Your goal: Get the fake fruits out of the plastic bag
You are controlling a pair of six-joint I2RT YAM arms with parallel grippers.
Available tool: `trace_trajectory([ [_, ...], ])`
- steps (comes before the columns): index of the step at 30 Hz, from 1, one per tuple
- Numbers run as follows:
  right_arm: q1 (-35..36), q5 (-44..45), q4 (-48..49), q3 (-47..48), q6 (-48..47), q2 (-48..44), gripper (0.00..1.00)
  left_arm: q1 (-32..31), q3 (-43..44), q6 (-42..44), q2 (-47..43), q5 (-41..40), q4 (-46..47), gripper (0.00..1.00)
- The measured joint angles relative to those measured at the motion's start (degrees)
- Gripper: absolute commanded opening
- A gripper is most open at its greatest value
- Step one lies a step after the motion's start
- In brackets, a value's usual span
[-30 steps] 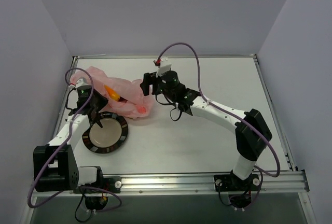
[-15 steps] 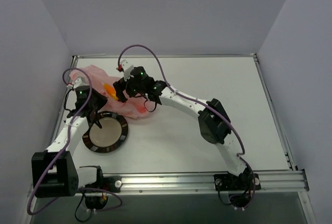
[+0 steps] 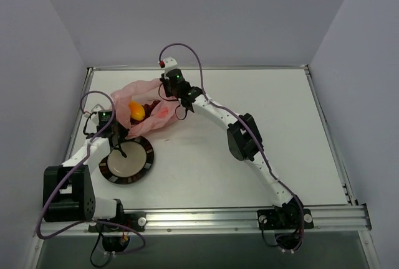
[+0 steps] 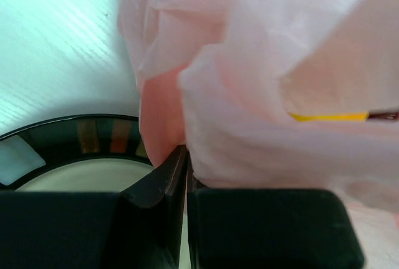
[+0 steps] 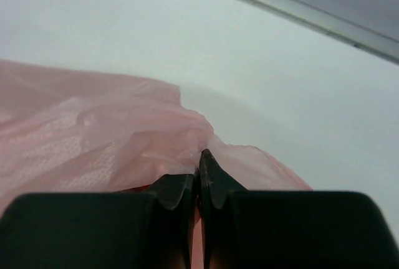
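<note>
Lab test cell, plain walls (image 3: 187,14), aluminium rail (image 3: 237,218)

A white table (image 3: 280,126) was seen filling the middle of the overhead view, matte and evenly lit; it was closed in on three sides by plain, pale lilac-grey panels: the back wall (image 3: 199,14), the left wall (image 3: 31,94) and the right wall (image 3: 368,94); a thin metal edging (image 3: 249,67) was run along the far and side borders; a broader aluminium rail (image 3: 218,218) was laid across the near edge; a dark strip of floor (image 3: 206,251) was glimpsed below it; only soft, faint shadows were cast.
</note>
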Motion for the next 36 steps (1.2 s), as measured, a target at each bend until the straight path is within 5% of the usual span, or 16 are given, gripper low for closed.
trace_trajectory([
  [11,-2.9,0.7,5.7,4.6,1.9,7.7,0.00,-1.9,0.3,-0.4,-1.3,-5.3,-3.7,0.06],
  [13,-2.6,0.2,5.9,3.4,2.0,7.7,0.04,-1.9,1.2,-0.1,-1.2,-5.2,-4.3,0.21],
  [14,-2.4,0.0,6.4,2.7,2.1,7.7,0.06,-2.4,1.9,0.1,-1.4,-5.4,-4.9,0.40],
  [15,-2.4,-0.4,7.3,1.2,2.1,7.1,0.10,-3.4,3.2,0.9,-1.9,-5.6,-5.8,0.50],
  [18,-2.0,-1.2,8.3,-4.5,2.0,4.2,0.22,-6.5,5.9,2.3,-5.3,-5.3,-7.9,0.70],
  [23,-1.7,-2.3,8.5,-10.1,2.2,-1.1,0.25,-8.2,8.4,3.6,-17.2,-4.8,-13.8,0.69],
  [25,-1.6,-2.3,9.1,-11.2,2.4,-3.2,0.25,-8.1,8.7,3.8,-21.5,-4.9,-16.7,0.54],
  [28,-1.6,-2.3,10.1,-12.9,2.8,-6.3,0.25,-8.6,8.7,3.7,-25.7,-4.4,-19.3,0.46],
  [36,-1.3,-2.1,13.6,-20.7,4.3,-11.7,0.24,-14.6,14.0,2.6,-10.6,-4.8,-14.0,0.37],
])
